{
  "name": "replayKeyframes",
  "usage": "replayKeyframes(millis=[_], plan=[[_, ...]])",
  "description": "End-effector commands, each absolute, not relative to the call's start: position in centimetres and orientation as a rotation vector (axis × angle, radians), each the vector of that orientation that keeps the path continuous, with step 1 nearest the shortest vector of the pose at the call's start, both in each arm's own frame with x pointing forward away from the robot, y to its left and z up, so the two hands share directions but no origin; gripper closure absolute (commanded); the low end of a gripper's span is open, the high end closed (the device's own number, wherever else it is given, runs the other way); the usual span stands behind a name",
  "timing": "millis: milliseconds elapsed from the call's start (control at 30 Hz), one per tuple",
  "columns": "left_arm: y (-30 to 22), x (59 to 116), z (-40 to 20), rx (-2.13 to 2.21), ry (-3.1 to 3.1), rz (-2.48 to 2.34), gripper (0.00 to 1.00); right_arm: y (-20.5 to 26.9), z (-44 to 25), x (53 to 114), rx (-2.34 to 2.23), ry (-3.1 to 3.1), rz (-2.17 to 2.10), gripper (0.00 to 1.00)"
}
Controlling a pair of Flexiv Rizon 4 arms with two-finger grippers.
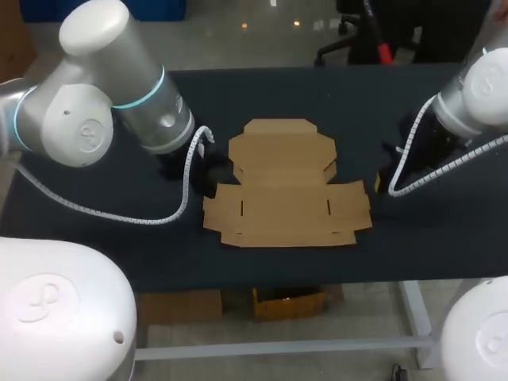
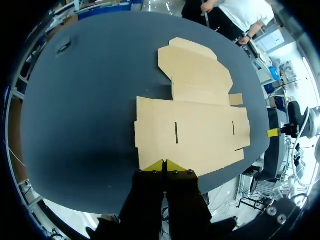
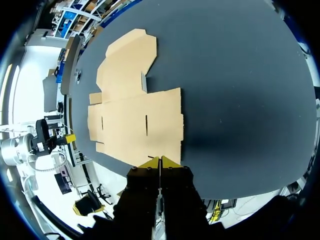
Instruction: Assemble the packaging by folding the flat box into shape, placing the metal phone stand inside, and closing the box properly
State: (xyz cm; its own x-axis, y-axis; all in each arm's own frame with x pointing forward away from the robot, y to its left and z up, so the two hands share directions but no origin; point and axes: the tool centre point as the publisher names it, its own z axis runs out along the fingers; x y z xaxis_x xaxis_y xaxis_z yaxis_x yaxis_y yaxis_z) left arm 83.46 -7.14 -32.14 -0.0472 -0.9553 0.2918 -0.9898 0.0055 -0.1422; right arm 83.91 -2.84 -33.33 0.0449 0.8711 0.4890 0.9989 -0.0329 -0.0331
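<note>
Nearest to each wrist camera is its own claw. The left claw (image 2: 164,165) has its two yellow tips pressed together and holds nothing. The right claw (image 3: 160,161) is the same, tips together and empty.

Ahead of both lies the box (image 1: 286,198), flat and unfolded on the dark surface (image 1: 444,246), about in the middle. Its wide lower panel runs with its long axis from one claw to the other, so each claw faces one short end of it. The left claw is just beside the left end and the right claw just beside the right end flap. I judge that neither arm is clearly nearer. The lid part extends from the panel toward the far side of the surface, away from the robot.

I count one box and two claws. A phone stand I cannot find in any view, and the folding seems not yet begun.
</note>
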Motion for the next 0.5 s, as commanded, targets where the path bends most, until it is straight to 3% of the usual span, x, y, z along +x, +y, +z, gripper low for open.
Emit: replayKeyframes(millis=[33,500], plan=[[-6.7,81.6,-31.9,2.075,-2.134,0.490,1.00,-3.2,-33.1,82.1,-2.005,-1.892,-0.539,1.00],[-6.0,77.3,-32.7,2.030,-2.100,0.464,1.00,-3.8,-33.6,78.5,-2.058,-1.865,-0.535,1.00]])
